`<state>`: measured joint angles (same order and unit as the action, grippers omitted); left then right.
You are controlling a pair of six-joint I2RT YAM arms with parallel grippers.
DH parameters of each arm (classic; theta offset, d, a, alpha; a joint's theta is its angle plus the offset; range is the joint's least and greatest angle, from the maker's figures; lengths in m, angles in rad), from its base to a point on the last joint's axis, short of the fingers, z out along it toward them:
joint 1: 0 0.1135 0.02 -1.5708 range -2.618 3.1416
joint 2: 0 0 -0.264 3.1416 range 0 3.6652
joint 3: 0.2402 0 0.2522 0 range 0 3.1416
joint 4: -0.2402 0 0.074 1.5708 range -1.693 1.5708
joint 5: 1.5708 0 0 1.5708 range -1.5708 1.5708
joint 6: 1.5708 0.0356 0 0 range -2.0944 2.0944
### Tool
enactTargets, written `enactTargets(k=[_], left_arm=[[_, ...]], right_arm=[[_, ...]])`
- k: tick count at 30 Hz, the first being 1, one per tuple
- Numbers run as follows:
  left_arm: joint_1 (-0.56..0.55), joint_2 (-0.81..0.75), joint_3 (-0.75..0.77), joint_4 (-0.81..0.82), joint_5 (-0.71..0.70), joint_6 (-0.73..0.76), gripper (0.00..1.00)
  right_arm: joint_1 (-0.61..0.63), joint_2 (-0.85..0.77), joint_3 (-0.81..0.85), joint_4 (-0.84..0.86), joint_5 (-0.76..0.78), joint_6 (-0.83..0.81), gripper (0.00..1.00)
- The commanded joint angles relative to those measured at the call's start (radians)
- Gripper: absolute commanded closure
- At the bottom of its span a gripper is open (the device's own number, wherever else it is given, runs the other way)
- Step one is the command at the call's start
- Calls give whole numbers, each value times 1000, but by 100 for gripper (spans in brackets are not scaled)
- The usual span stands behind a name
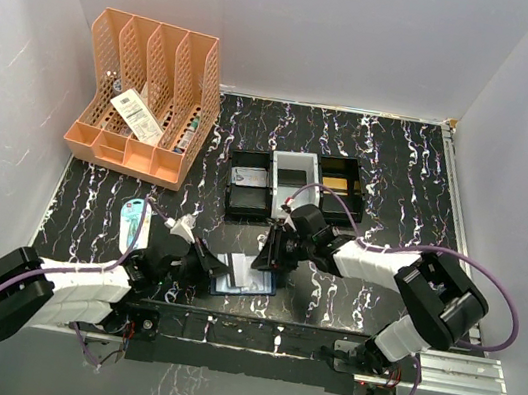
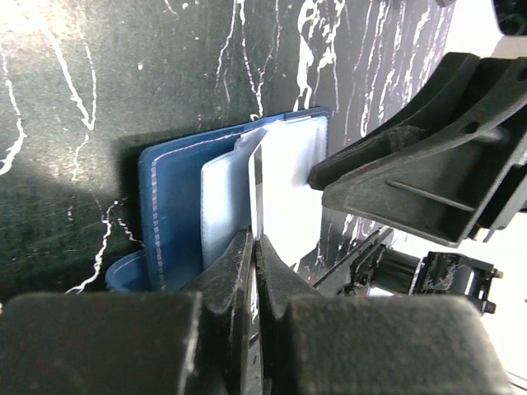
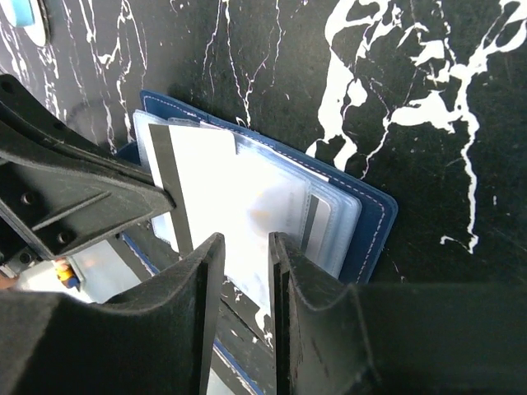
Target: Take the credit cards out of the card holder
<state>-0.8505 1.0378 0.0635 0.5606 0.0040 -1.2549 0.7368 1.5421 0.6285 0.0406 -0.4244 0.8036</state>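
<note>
My left gripper (image 2: 255,247) pinches a white credit card (image 3: 202,160) in the card holder (image 3: 370,220), mid-worktop near the front edge. My right gripper (image 3: 244,247), slightly spread, seems to pin the holder. If it slips, the holder drags along.

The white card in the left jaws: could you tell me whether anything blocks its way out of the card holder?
Possibly: the right jaws stand over the white card, tips down on it or on the card holder's clear sleeves; I cannot tell which. Toward the left arm nothing visible blocks it.
</note>
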Motion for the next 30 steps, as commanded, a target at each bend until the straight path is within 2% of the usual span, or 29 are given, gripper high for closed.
enactTargets(k=[1,6,8,12,16,19,25,30], left_arm=[[-4,4,22,-61,-19,45,100],[-3,42,63,-79,-3,76,100],[-3,40,55,-53,-3,71,100],[-5,25,67,-83,-6,83,100],[-4,21,65,-75,10,96,100],[-5,21,69,-57,36,110,99],[-5,27,72,27,103,136,78],[-5,58,73,100,137,148,77]], right_arm=[[4,-22,47,-230,46,-123,71],[4,1,254,-387,-29,-236,69],[4,7,281,-376,-54,-222,69],[6,26,211,-213,-173,-134,68],[7,82,125,-99,-174,-88,68],[8,125,89,-76,-168,-88,68],[9,140,57,-110,-68,-96,68],[8,143,31,-86,-64,-79,69]])
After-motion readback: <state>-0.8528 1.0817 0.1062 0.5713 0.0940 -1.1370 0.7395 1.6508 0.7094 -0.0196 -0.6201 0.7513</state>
